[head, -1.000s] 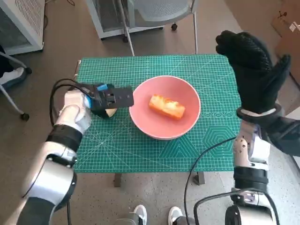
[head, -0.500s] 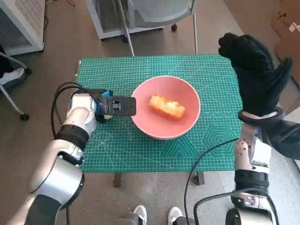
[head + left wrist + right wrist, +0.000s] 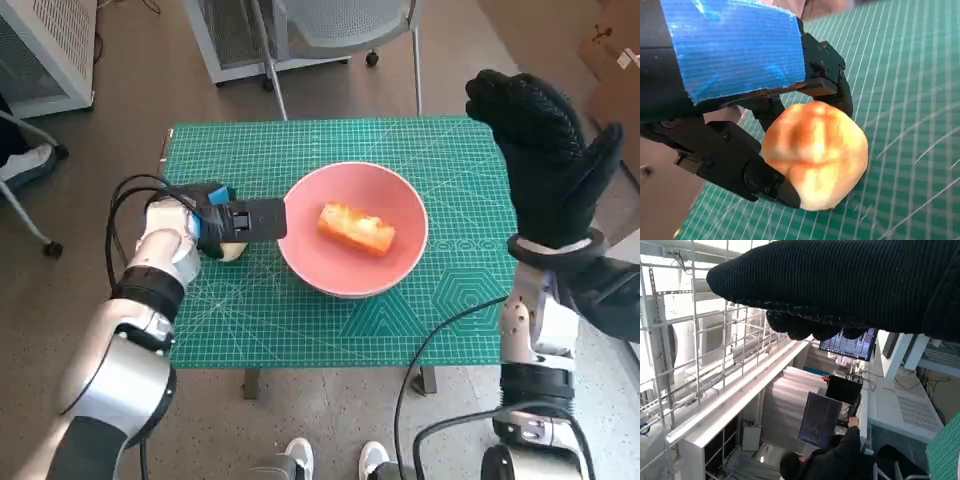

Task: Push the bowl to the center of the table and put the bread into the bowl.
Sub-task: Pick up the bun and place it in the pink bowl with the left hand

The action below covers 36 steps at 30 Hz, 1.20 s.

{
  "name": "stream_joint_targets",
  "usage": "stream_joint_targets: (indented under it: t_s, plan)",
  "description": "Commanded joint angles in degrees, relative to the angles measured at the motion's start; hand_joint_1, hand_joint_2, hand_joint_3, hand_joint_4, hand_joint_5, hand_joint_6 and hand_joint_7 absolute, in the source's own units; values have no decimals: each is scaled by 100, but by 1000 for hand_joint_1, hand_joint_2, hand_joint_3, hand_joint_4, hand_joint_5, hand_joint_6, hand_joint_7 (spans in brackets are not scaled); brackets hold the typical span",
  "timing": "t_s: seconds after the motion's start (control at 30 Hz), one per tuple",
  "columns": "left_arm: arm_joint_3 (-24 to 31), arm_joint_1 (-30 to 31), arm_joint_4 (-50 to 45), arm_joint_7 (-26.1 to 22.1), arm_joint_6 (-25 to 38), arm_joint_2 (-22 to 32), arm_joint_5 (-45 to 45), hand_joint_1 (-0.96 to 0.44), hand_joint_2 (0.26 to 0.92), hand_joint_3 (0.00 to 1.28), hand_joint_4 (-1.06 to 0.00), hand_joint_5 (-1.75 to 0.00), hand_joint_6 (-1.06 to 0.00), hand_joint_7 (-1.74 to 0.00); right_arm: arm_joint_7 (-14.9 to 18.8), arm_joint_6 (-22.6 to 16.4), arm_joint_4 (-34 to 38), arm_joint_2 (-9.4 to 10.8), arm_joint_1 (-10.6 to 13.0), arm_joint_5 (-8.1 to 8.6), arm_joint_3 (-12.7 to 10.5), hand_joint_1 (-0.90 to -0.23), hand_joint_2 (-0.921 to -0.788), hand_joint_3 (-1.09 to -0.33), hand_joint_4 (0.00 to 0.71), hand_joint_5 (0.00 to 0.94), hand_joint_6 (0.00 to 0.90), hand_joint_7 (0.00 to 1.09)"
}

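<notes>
While the pink bowl (image 3: 353, 229) sits near the middle of the green cutting mat (image 3: 300, 320) that covers the small table, a rectangular slice of toasted bread (image 3: 355, 228) lies inside it, slightly tilted across the bottom. Just beside the bowl's rim, on the robot's left side, the left hand (image 3: 232, 222) is low over the mat with its black fingers (image 3: 765, 180) closed round a round bread roll (image 3: 815, 155); the roll (golden on top, paler underneath) touches the mat and is clasped from both sides in the left wrist view, so that hand is gripping it. From the head camera only a pale edge of the roll (image 3: 233, 250) shows under the blue-taped hand. The right hand (image 3: 545, 160) in its black knitted glove is raised well above the table's right edge, fingers spread and holding nothing. Its wrist camera points away from the table, showing the glove (image 3: 850, 285), a wire rack, dark monitors (image 3: 821, 420) and a person (image 3: 825, 460) seated below them.
</notes>
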Motion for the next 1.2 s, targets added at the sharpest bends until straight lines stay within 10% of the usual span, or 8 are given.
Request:
stream_joint_targets:
  t_s: [0.03, 0.7, 1.2]
  plan:
    - [162, -53, -648, 35, -37, 213, -92, 1, 908, 54, -739, -1085, -653, -1173, 56, 64, 83, 28, 94, 46, 30, -602, -921, -596, 332, 2, 374, 3]
    - [1445, 1216, -6564, -838, 667, 823, -302, 3, 886, 90, -729, -1247, -709, -957, 160, 17, 156, 62, 86, 118, 5, -600, -921, -596, 337, 3, 375, 3]
    - [1006, 1315, -7626, -975, 592, 216, -20, 2, 909, 31, -765, -1122, -682, -1074, 92, -29, 126, 100, 120, 64, 22, -596, -921, -598, 339, 2, 377, 3]
